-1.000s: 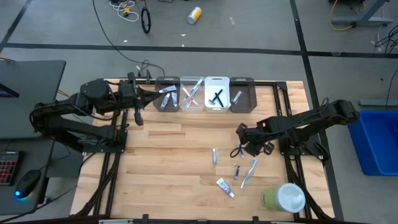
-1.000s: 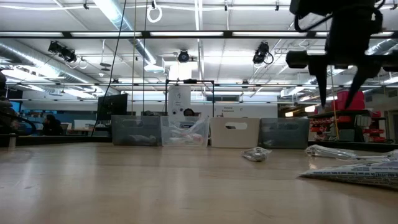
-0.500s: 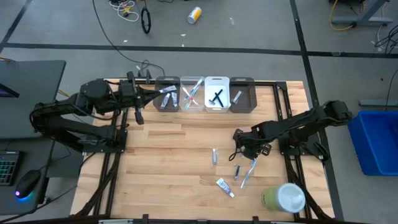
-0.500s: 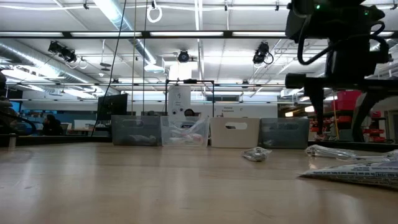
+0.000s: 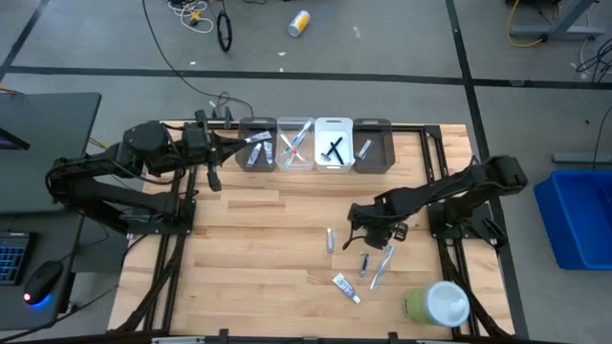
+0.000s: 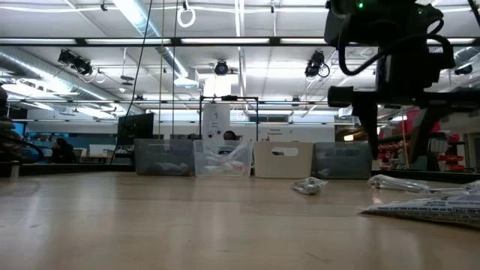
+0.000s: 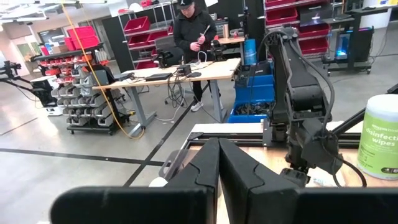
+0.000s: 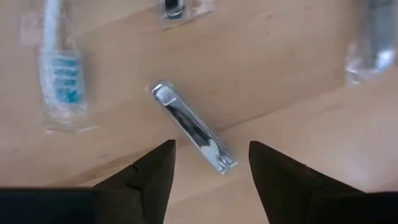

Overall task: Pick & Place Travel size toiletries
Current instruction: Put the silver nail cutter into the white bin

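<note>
My right gripper points down, open, low over the table's right middle. Between its fingers and below them, a small silvery clipper-like item in a clear wrapper lies flat on the wood, untouched; in the high view the gripper hides it. Around it lie a wrapped blue-and-white toothbrush, a small dark item, a grey tube and a white-blue toothpaste tube. My left gripper waits shut and level at the back left, its fingers together.
Four bins with sorted toiletries line the far edge. A large green-and-white round container stands at the near right corner. Bare wood spreads over the table's left and middle. A person stands in the room beyond.
My right gripper has moved toward the table's left edge and come down, rolling a little about its own axis. Its fingers stand wider apart than a second ago. The things on the table have kept their places.
</note>
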Robot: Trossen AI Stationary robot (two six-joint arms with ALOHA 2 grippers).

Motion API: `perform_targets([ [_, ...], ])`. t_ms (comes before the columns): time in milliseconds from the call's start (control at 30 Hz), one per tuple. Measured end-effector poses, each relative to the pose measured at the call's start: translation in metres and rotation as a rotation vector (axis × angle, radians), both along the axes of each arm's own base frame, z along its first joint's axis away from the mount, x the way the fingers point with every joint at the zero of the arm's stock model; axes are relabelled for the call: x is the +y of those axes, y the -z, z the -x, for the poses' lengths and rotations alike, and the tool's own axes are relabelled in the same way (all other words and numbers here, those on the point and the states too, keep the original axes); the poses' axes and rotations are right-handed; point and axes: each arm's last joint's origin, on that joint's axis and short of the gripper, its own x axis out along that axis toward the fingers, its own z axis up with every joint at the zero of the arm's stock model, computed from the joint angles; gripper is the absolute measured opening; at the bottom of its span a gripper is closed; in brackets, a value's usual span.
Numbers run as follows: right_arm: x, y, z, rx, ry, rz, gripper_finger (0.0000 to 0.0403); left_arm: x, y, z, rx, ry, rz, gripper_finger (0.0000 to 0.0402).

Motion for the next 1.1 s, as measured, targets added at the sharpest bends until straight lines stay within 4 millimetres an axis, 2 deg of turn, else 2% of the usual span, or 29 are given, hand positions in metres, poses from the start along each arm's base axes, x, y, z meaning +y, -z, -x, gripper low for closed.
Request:
perform_targets([
  [167,0.001,0.012,-0.008,0.004,-0.049,0.015,0.0217,0.000,0.000,0.000,0.007,0.001,-0.019,0.0018],
  [467,-0.001,0.026,-0.013,0.051,-0.074,0.023,0.0195,0.000,0.000,0.000,0.007,0.001,-0.021,0.0018],
  [700,-0.006,0.020,-0.011,0.020,-0.040,0.098,0.0184,0.000,0.000,0.000,0.007,0.001,-0.021,0.0018],
  [933,-0.007,0.009,-0.002,0.068,-0.011,0.040,0.0173,0.000,0.000,0.000,0.008,0.001,-0.022,0.0018],
  [1100,-0.013,0.008,-0.006,0.038,-0.079,0.045,0.0169,0.000,0.000,0.000,0.008,0.001,-0.021,0.0018],
])
